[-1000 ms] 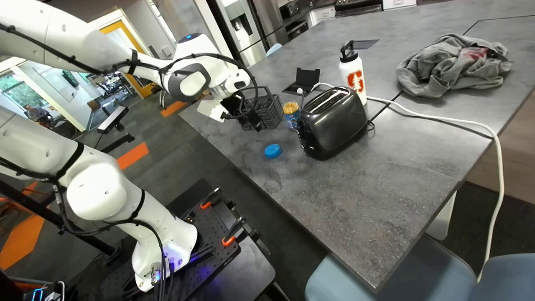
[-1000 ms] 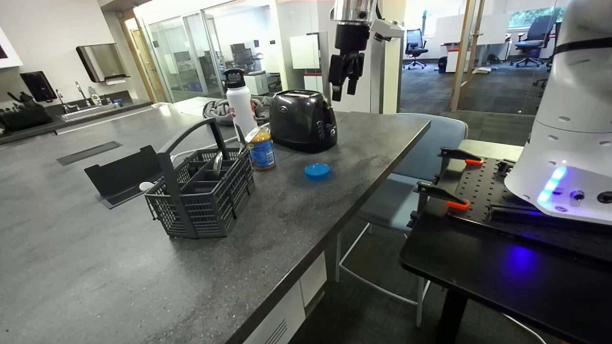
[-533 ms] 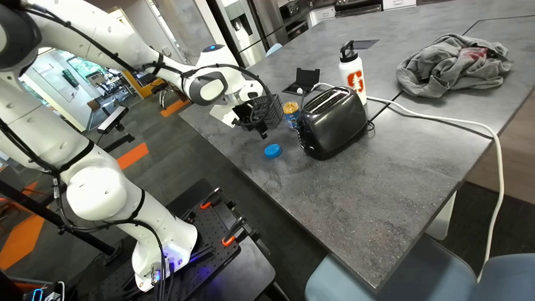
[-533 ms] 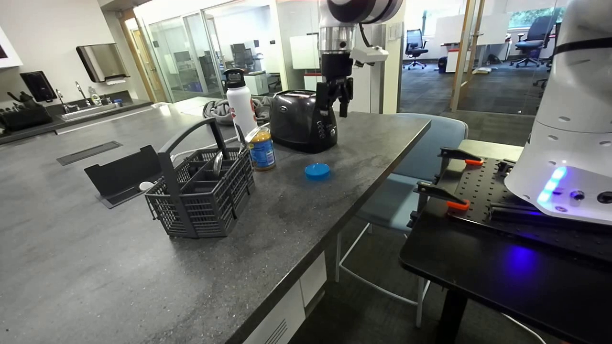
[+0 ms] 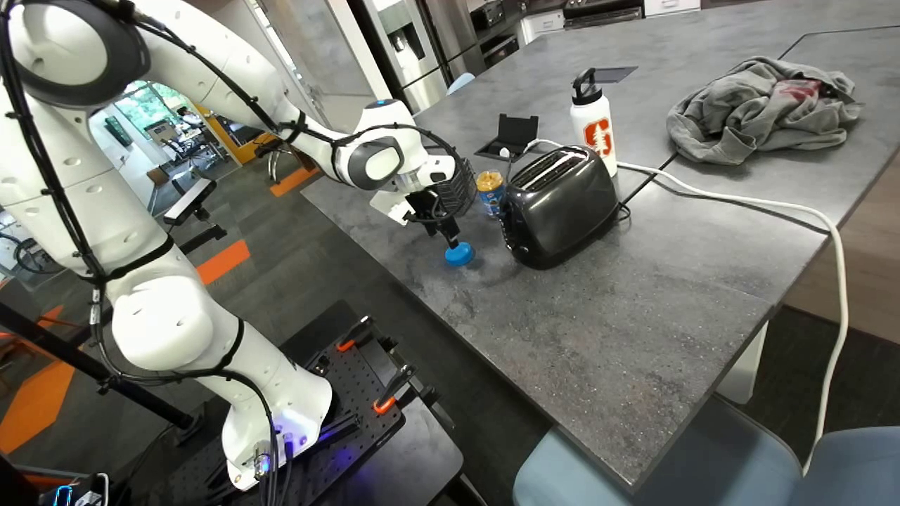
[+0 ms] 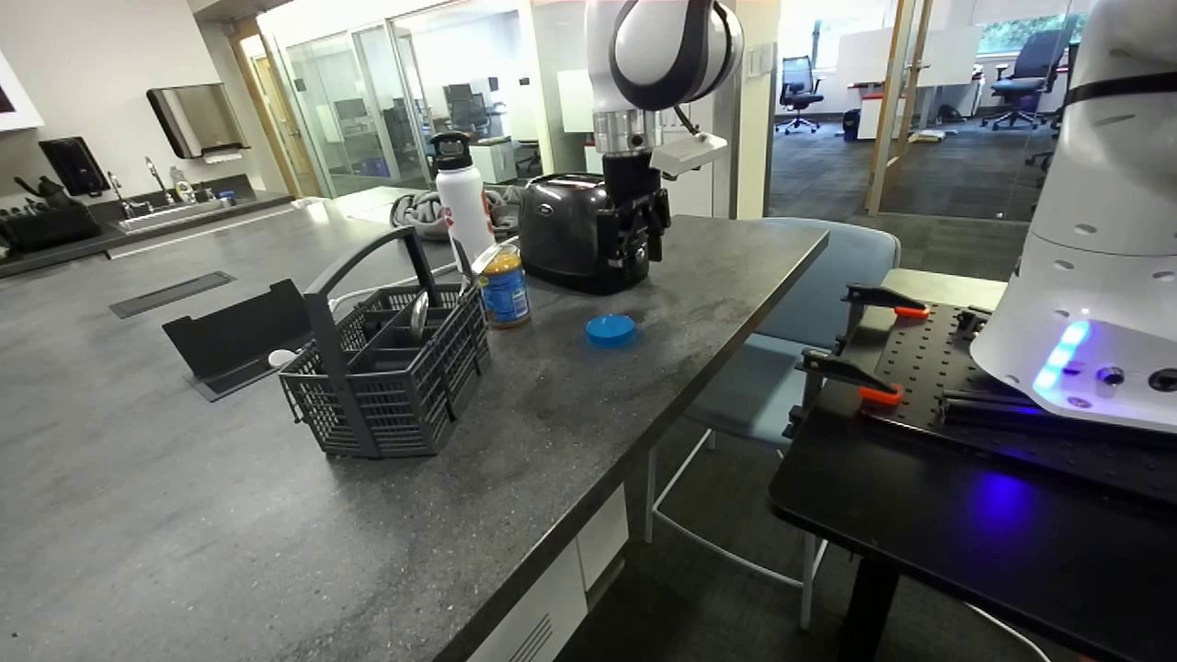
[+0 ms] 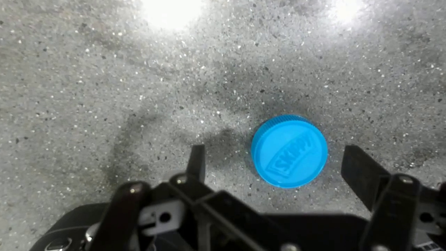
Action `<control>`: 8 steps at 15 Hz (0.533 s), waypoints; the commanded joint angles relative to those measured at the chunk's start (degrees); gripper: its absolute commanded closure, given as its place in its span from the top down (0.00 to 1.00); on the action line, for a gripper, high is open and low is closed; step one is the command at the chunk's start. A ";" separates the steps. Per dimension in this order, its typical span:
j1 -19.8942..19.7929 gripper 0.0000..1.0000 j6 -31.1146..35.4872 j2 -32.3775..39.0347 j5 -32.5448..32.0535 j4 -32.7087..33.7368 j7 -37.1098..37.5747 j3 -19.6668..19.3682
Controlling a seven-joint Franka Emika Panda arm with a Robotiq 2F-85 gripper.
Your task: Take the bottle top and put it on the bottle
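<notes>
The bottle top (image 7: 289, 153), a flat round blue cap with raised lettering, lies on the grey table. It also shows in both exterior views (image 5: 459, 254) (image 6: 611, 330). My gripper (image 7: 273, 148) is open and empty above the table. In the wrist view the cap appears between the two fingers, nearer the right one, with gaps on both sides. In an exterior view the gripper (image 6: 633, 257) hangs above and behind the cap, in front of the toaster. The bottle (image 5: 490, 192) is a short jar with a blue label and a yellowish open mouth; it stands upright beside the toaster, also here (image 6: 505, 292).
The black toaster (image 5: 560, 204) stands close to the cap and the bottle. A dark grey cutlery basket (image 6: 386, 386) with a tall handle is on the bottle's other side. A white bottle with red marks (image 5: 594, 130), a white cable (image 5: 745, 202) and a grey cloth (image 5: 759, 112) lie farther back.
My gripper has come down toward the table and moved over toward the blue cap, its fingers open. The cap, bottle, toaster and basket have not moved.
</notes>
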 commanded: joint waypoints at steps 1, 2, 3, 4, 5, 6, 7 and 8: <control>0.26 1.00 2.35 3.58 -2.21 1.99 2.06 0.03; 0.44 1.00 2.86 4.22 -2.74 2.20 2.17 -0.06; 0.67 1.00 3.61 4.90 -3.35 2.39 2.24 -0.17; 0.93 1.00 4.30 5.54 -3.96 2.62 2.36 -0.29; 1.03 1.00 4.93 6.13 -4.18 2.82 2.24 -0.28; 1.27 1.00 5.58 6.80 -4.53 3.03 2.22 -0.30; 1.54 1.00 6.06 7.41 -4.84 3.26 2.14 -0.28; 1.91 1.00 6.65 8.04 -5.20 3.46 2.27 -0.33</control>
